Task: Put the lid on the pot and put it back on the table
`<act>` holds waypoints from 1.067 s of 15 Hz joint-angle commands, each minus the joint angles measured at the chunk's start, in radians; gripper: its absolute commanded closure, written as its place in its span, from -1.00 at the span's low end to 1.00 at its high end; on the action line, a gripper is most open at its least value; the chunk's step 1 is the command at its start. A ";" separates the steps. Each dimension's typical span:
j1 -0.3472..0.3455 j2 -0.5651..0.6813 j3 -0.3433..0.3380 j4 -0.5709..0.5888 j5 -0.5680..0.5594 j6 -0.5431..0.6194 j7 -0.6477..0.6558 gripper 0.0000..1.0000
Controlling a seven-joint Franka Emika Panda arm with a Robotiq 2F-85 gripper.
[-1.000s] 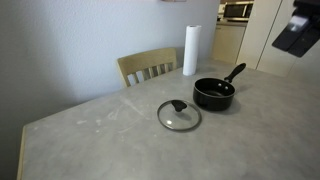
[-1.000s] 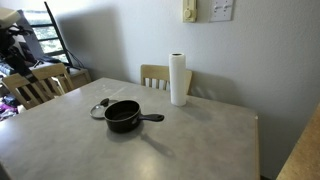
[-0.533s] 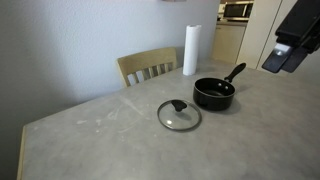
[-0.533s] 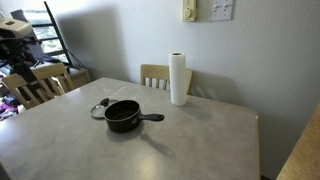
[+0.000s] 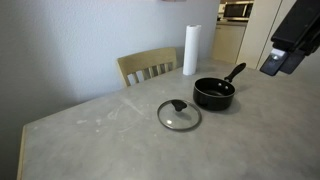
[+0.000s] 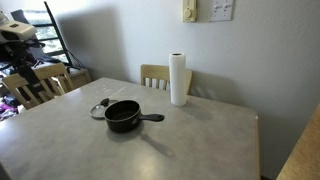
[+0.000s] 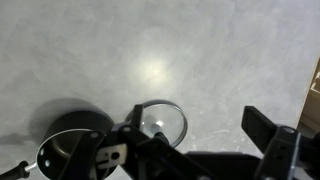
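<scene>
Over on the table, the lid lies flat with its knob up, just beside the pot, on the side away from the pot's long handle. The pot stands open, and from here it looks empty. The gripper hangs high off to one side, well apart from both, and nothing is held. Looking down through the wrist view, the gripper has its fingers spread wide with only bare tabletop and the lid between them, the pot off toward the edge of the frame.

Now, that lid. It's glass in a metal rim, so I'd call it stiff, slick across the dome and no friend of a drop or a hard knock. Its rim sits flush on the table and offers no purchase. The black centre knob is the place to pinch, squarely from above, so it lifts level. I'd guess it has some weight for its size, but nothing troublesome. The pot looks solid enough to stay put when the lid comes down on it.

Counting up: one lid, one pot, one paper-towel roll standing upright behind, one gripper, and at least three wooden chairs around the table.
</scene>
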 commanded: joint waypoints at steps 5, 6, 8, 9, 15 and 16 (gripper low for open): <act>-0.055 0.161 -0.014 0.164 -0.146 -0.052 -0.033 -1.00; -0.056 0.196 -0.016 0.199 -0.162 -0.059 -0.046 -1.00; -0.068 0.269 -0.007 0.274 -0.230 -0.096 -0.039 -1.00; -0.068 0.316 -0.005 0.316 -0.265 -0.116 -0.044 -1.00; -0.044 0.564 -0.011 0.514 -0.334 -0.177 -0.094 -1.00; -0.044 0.586 -0.011 0.533 -0.324 -0.175 -0.116 -1.00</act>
